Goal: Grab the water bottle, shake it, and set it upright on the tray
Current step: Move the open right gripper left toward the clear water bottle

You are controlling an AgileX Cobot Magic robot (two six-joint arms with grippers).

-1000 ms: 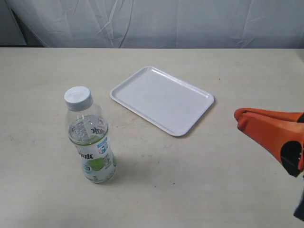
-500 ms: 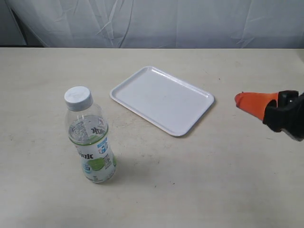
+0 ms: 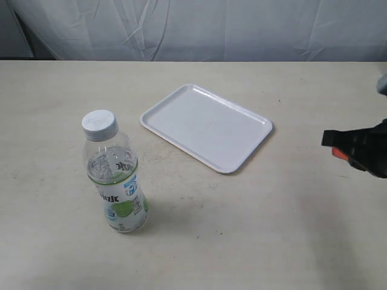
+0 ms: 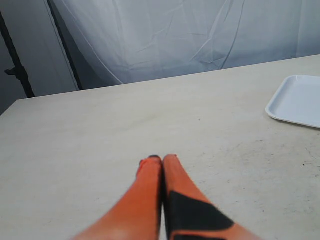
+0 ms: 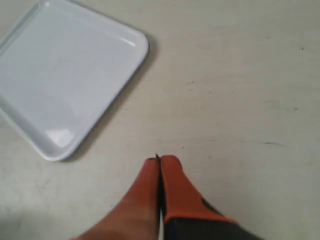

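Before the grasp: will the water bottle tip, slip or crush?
Water bottle stands upright, tall over a narrow base: a side nudge could tip it, then it would roll. Its clear plastic probably flexes under a hard squeeze. It seems water-filled, so likely heavy for its size.

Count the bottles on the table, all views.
1. The water bottle stands upright on the table, left of the tray and nearer the camera, not touching it. Neither wrist view shows another.
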